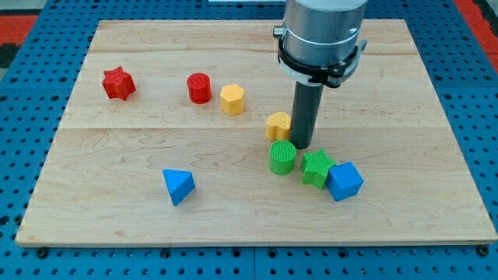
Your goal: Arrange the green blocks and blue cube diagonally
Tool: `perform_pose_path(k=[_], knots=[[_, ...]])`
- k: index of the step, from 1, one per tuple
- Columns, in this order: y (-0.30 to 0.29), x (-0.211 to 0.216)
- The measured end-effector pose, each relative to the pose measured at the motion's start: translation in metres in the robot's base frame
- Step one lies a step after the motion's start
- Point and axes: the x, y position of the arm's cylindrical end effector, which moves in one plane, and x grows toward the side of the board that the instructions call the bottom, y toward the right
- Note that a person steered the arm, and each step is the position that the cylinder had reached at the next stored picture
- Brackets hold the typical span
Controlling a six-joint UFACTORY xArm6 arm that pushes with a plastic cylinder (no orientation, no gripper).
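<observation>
Touching green cylinder (282,157): tool tip (302,146)

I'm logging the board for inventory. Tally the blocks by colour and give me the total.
Red: 2, the red star and the red cylinder
Yellow: 2, the yellow hexagon and the yellow block
Green: 2, the green cylinder and the green star
Blue: 2, the blue triangle and the blue cube
Total: 8

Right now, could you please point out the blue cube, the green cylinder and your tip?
blue cube (345,181), camera view, top face.
green cylinder (282,156), camera view, upper side.
my tip (302,145), camera view, rod's lower end.
</observation>
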Motion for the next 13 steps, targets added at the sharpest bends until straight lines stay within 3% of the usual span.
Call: perform_pose_path(k=[2, 4, 5, 6, 8, 9, 10, 11, 13], knots=[[-0.057, -0.020], [-0.142, 0.063], [-0.073, 0.077], [-0.045, 0.063], [-0.055, 0.018], [-0.061, 0.073], [0.003, 0.065], [-0.013, 0.032], [-0.052, 0.043]])
